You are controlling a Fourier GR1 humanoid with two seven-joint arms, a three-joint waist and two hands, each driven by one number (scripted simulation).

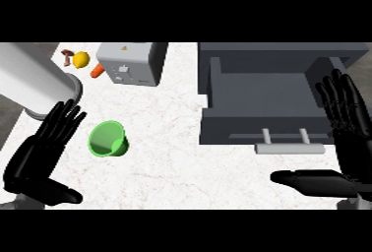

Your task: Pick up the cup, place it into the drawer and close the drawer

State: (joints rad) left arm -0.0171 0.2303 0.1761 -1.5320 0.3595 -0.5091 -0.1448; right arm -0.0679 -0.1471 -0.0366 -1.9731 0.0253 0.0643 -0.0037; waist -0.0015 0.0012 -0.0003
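A green cup (109,139) lies on the white marbled counter (174,162), left of centre, its mouth facing up toward me. Just left of it my left hand (40,152) stands open, fingers straight and pointing away, not touching the cup. A dark grey drawer (254,98) is pulled open at the right, its inside bare, with a pale handle (288,146) on its front. At the far right my right hand (347,133) is open, fingers straight beside the drawer's right wall and thumb stretched out below the handle.
A grey toaster-like box (131,63) stands at the back. Beside it lie a lemon (80,59), a brown item (67,55) and an orange carrot (97,72). A large pale cylinder (36,83) stands at the far left.
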